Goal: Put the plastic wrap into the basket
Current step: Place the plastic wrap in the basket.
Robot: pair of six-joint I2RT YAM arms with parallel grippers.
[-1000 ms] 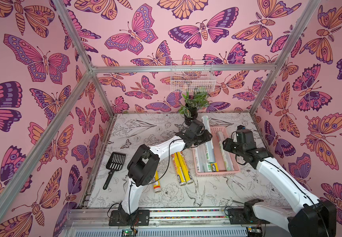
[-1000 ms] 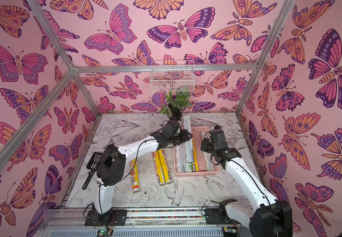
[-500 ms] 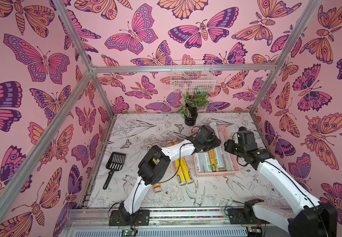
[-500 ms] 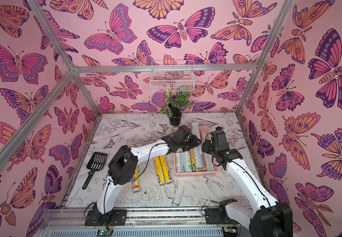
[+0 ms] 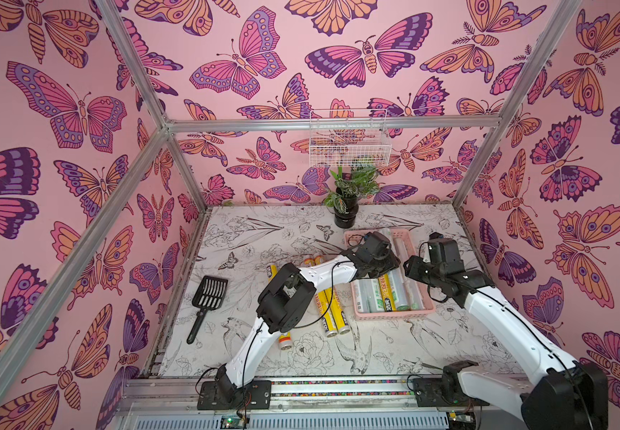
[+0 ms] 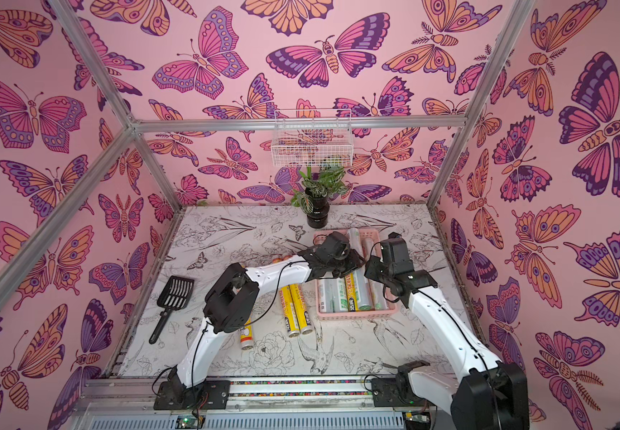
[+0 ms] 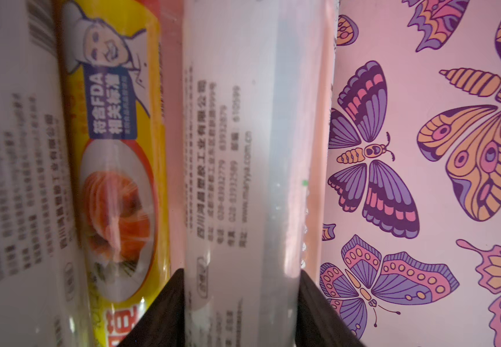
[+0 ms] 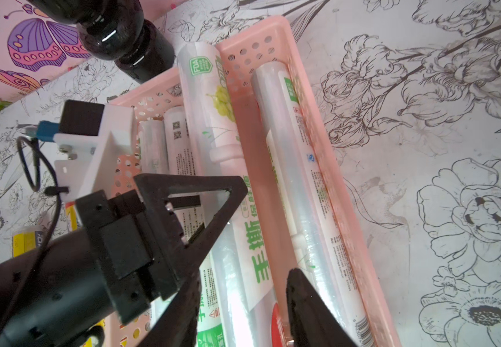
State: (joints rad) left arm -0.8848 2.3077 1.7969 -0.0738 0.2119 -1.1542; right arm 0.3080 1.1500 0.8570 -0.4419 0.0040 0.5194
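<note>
The pink basket [image 5: 394,315] [image 6: 356,315] lies at the right of the table with several rolls of plastic wrap [image 5: 373,298] in it, one of them yellow [image 7: 116,168]. My left gripper [image 5: 382,266] [image 7: 241,272] is down in the basket, shut on a silvery-clear roll [image 8: 207,90]. That roll's far end rests on the basket's far wall [image 8: 252,57]. My right gripper [image 5: 410,270] [image 8: 244,275] hovers over the basket's right half, open, gripping nothing. Two yellow rolls [image 5: 332,312] lie on the table left of the basket. A third [image 5: 285,340] lies under my left arm.
A black slotted scoop [image 5: 208,298] lies at the left of the table. A black pot with a plant [image 5: 345,214] stands just behind the basket. A white wire basket [image 5: 349,145] hangs on the back wall. Pink walls close three sides.
My left gripper has carried its roll rightward and down from the basket's far left corner into the basket. The right arm has stayed where it was.
</note>
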